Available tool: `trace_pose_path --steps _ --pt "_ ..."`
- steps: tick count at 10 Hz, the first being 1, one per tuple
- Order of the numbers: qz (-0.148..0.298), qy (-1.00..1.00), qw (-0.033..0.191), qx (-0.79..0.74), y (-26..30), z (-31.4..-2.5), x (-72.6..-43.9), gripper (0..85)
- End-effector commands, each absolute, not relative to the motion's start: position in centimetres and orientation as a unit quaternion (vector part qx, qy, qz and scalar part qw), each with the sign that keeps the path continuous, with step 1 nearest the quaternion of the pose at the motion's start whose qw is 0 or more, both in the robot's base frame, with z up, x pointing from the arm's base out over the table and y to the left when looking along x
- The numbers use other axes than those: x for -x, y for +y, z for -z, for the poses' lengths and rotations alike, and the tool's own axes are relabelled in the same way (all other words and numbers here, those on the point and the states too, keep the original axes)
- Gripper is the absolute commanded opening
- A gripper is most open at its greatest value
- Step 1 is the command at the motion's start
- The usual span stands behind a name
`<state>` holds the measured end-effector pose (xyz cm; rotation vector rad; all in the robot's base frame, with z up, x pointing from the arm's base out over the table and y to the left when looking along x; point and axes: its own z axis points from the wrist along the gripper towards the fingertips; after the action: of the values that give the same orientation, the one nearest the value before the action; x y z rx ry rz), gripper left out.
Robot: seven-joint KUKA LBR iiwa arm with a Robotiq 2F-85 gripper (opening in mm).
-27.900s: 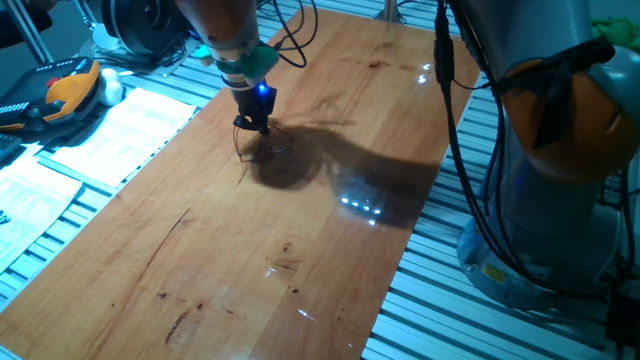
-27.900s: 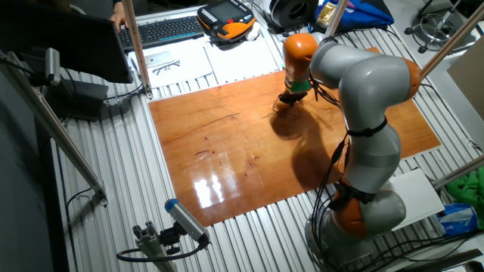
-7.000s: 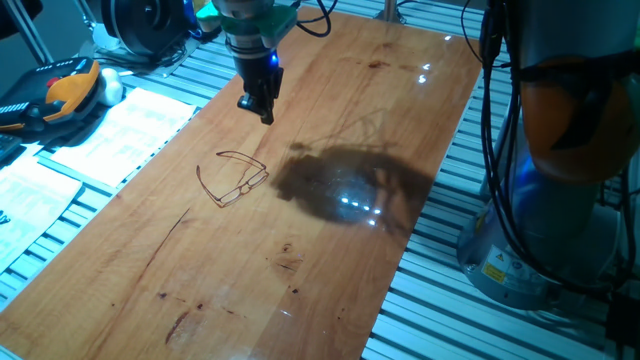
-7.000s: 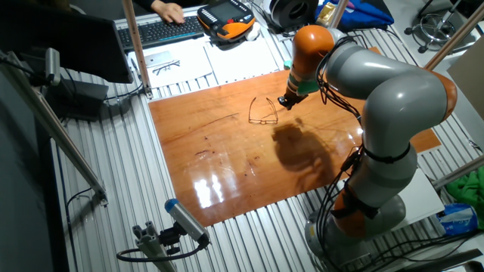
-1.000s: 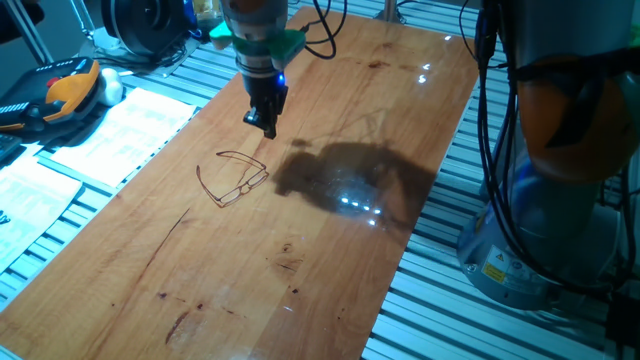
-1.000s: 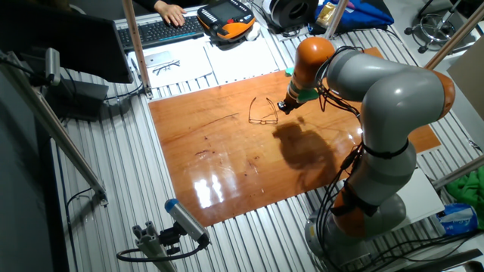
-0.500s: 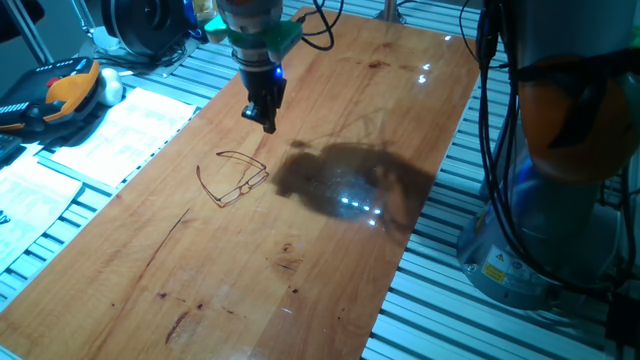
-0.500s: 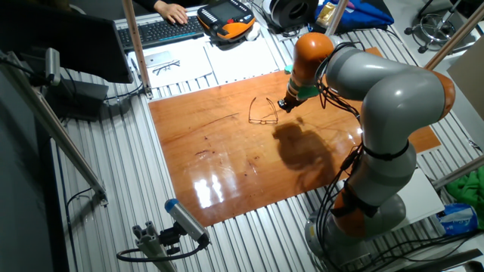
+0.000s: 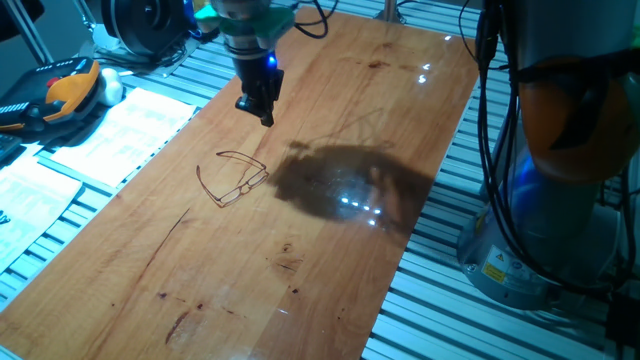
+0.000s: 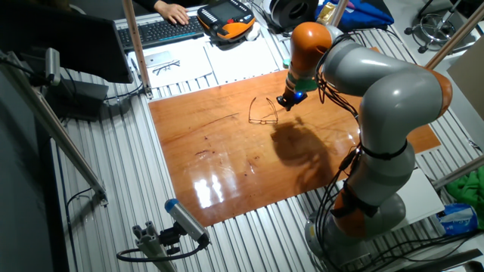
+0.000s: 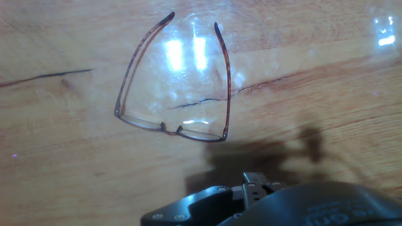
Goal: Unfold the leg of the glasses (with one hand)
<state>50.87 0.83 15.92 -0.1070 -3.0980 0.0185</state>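
On the wooden table (image 9: 330,260) the glasses (image 11: 173,85) lie flat with both legs swung out from the front, running roughly parallel away from the rims, so the unfolding looks done. Up above and just beyond them hangs the gripper (image 9: 256,106), clear of the frame and holding nothing; in both fixed views its fingers look drawn close together, though the tips are small and dark, while the hand view shows the fingers and their tips at its bottom edge.

From here the risks are mostly those of a further touch. If the gripper comes down again, the thin wire frame could skate across the smooth, glossy board rather than stay put, since nothing braces it. A finger landing on a leg could bend it or fold it back in. Glare from the lamps sits right between the legs in the hand view, and dark scratches in the wood cross the frame, either of which could mislead an aim at so fine a target.
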Motion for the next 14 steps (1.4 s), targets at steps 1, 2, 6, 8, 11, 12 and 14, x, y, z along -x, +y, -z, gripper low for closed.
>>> trace_pose_path --steps 1,2,6,8,11,12,14 --pt "-0.007 -0.999 0.019 0.034 0.83 -15.93 -50.86 0.0" --pt "-0.009 -0.999 0.017 0.034 0.91 -15.84 -50.95 0.0" --pt "-0.010 -0.999 0.014 0.029 0.88 -15.84 -50.88 0.0" --pt "-0.011 -0.999 0.013 0.027 0.89 -15.82 -50.89 0.0" --pt "-0.013 -1.000 0.011 0.026 0.85 -15.78 -50.95 0.0" --pt "-0.013 -1.000 0.011 0.026 0.82 -15.78 -50.96 0.0" --pt "-0.013 -1.000 0.010 0.025 0.79 -15.78 -50.95 0.0"
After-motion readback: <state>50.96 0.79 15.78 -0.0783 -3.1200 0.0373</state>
